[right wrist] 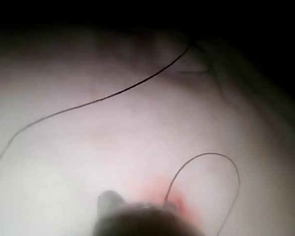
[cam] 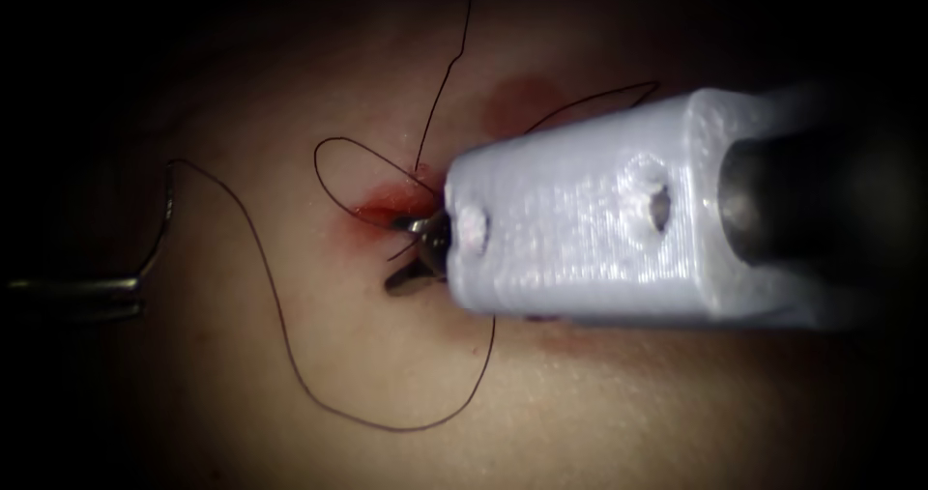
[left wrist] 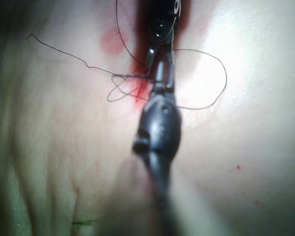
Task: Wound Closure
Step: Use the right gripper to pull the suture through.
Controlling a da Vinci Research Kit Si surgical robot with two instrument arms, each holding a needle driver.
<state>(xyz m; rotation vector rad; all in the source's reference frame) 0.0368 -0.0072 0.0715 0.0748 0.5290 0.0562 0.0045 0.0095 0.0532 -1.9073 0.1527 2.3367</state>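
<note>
Surface: pale, smooth tissue (cam: 599, 403), brightly lit around the middle and fading to dark towards every edge.
Room: lost in shadow beyond the lit patch; could not be made out.
Cut: short cut (cam: 375, 215) near the middle, wet with red fluid (cam: 387, 198); seen too in the left wrist view as a red streak (left wrist: 142, 91).
Needle: curved needle (cam: 162, 224), well to the left of the cut, clear of the tissue and not in it.
Needle axis: stood roughly up and down in the endoscope view, bowed out to the right, thread end uppermost.
Thread: dark thread (cam: 280, 326), ran from the needle's upper end down in a wide sweep below the cut, then looped about the cut; loops also lay by the red streak (left wrist: 221, 73) and across pale tissue (right wrist: 113, 96).
Left tool: left tool (cam: 135, 282), closed on the needle near its lower end, away from the thread.
Right tool: right tool (cam: 414, 253), jaws spread apart right at the cut, strands of thread just beside them, gripped nothing that could be seen.
</note>
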